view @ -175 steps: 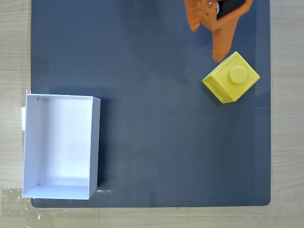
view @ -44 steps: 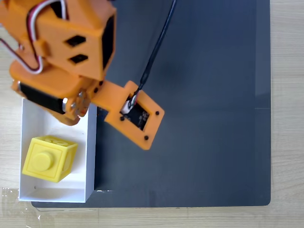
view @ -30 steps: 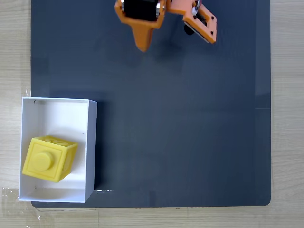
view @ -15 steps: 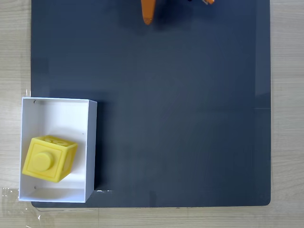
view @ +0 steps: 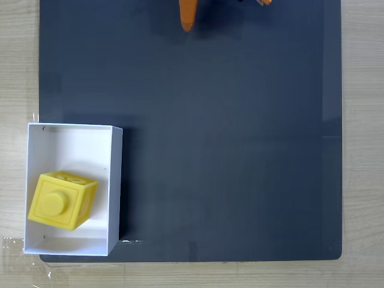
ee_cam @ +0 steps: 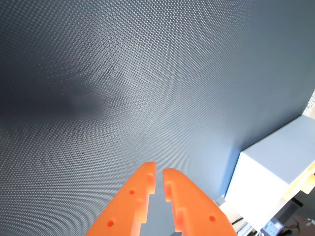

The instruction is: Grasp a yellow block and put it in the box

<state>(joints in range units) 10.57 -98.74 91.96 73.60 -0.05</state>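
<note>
The block (view: 62,200) sits inside the box (view: 114,180) at the mat's (view: 228,150) lower left in the fixed view. The gripper (ee_cam: 159,170), fingers nearly pressed together and empty, hangs over bare mat.

My fingers (ee_cam: 147,179) are bright orange with small round holes. The mat (view: 240,150) beneath them is dark grey, finely dotted in a woven-looking texture in the wrist view. The box (view: 72,144) is plain white inside and out, the block (view: 62,200) is vivid yellow, and the surface (view: 18,60) is pale wood grain.
</note>
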